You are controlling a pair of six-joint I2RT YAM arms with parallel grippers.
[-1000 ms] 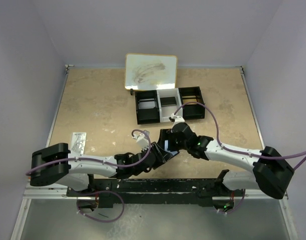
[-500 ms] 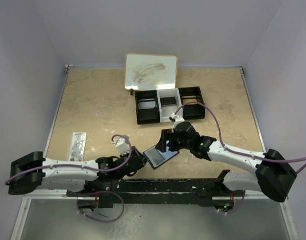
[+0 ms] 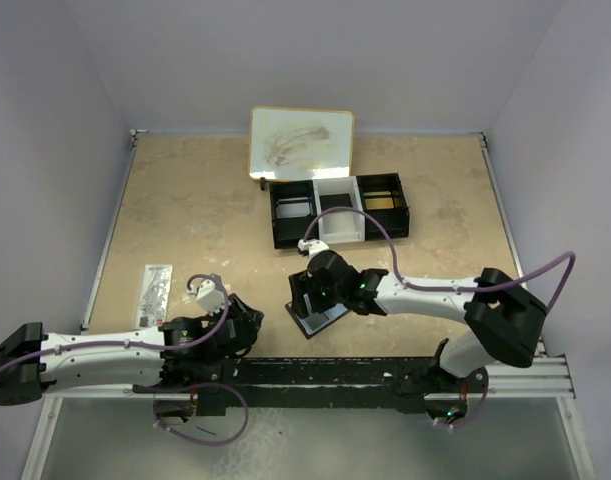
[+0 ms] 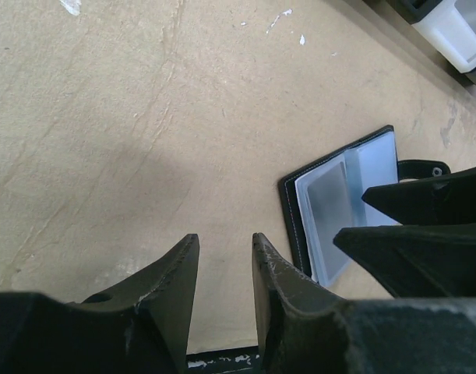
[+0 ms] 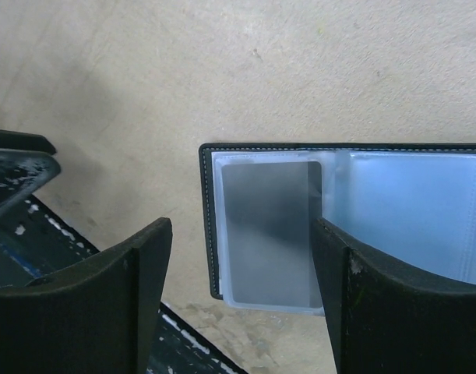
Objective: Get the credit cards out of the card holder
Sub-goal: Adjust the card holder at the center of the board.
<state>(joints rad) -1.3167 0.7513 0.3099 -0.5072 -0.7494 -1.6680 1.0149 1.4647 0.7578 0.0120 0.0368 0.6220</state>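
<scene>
Both jaws released, empty; card holder [image 3: 323, 322] lies open flat, long axis slanting near-left to far-right beneath right gripper [image 5: 241, 227].

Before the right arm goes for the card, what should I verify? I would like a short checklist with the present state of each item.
1. Card holder lies open on the table: ok.
2. Grey card shows in a clear end pocket: ok.
3. Right pincer open, over that card: ok.
4. Left pincer empty: ok.
5. Left pincer steadies the holder: not ok, it is apart from it.
6. More cards in the other pockets: cannot tell.
</scene>
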